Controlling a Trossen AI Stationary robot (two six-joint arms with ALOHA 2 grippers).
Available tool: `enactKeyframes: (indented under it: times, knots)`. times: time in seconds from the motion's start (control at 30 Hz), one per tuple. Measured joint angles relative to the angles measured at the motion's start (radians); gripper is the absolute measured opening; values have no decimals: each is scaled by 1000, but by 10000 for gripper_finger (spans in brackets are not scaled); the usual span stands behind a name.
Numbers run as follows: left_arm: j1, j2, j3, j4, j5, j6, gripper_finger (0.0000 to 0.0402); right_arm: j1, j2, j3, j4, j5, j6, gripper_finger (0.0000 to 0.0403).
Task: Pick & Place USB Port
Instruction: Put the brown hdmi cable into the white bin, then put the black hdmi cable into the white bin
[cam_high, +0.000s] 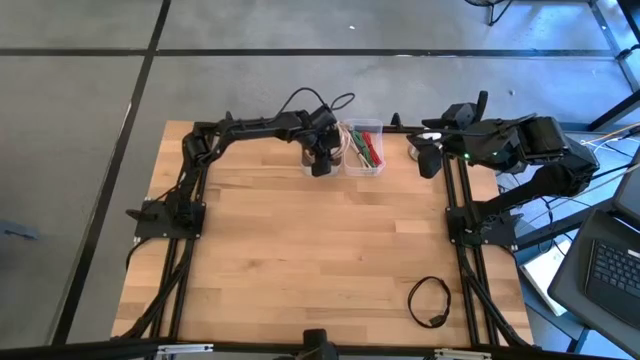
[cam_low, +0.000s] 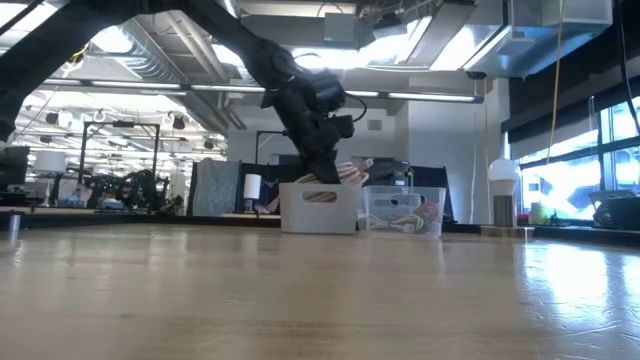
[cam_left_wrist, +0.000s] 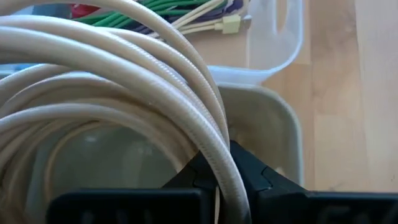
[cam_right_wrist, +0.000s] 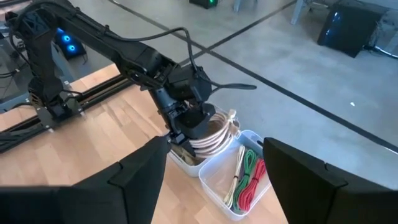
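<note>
While the left end effector (cam_left_wrist: 219, 180) is pinching a strand of the coiled cream cable (cam_left_wrist: 124, 81) between nearly closed fingers, it is hanging over the white bin (cam_low: 318, 207) at the far edge of the tabletop (cam_high: 320, 250). Wound in loops, the cable is showing no single long axis, and its plug end is hidden. Beside it, the clear bin (cam_high: 364, 150) is holding green and red cables. Off to the right, the right end effector (cam_high: 428, 150) is waiting, fingers spread wide. Near the front right corner, a black cable (cam_high: 428, 300) is lying looped.
</note>
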Motion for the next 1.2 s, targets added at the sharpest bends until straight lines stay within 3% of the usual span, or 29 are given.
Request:
enactKeyframes:
  times: [0.17, 0.57, 0.77, 0.93, 1.03, 1.2]
  knots:
    - [7, -1, -1, -11, 20, 1, 42, 0, 0, 0, -2, -2, -2, 269]
    - [5, -28, -2, -34, 39, 9, 170, 0, 0, 0, -10, -8, -5, 268]
    - [7, -153, 16, -42, 32, 25, 205, 0, 0, 0, -10, -8, -9, 268]
    - [6, -321, 25, -32, 84, -1, 211, 0, 0, 0, -34, -22, 20, 268]
    - [6, -417, 25, -3, 172, -39, 208, 0, 0, 0, -96, -110, 131, 268]
    - [13, -540, 25, 65, 283, -71, 201, 32, 11, -57, -247, -380, 431, 268]
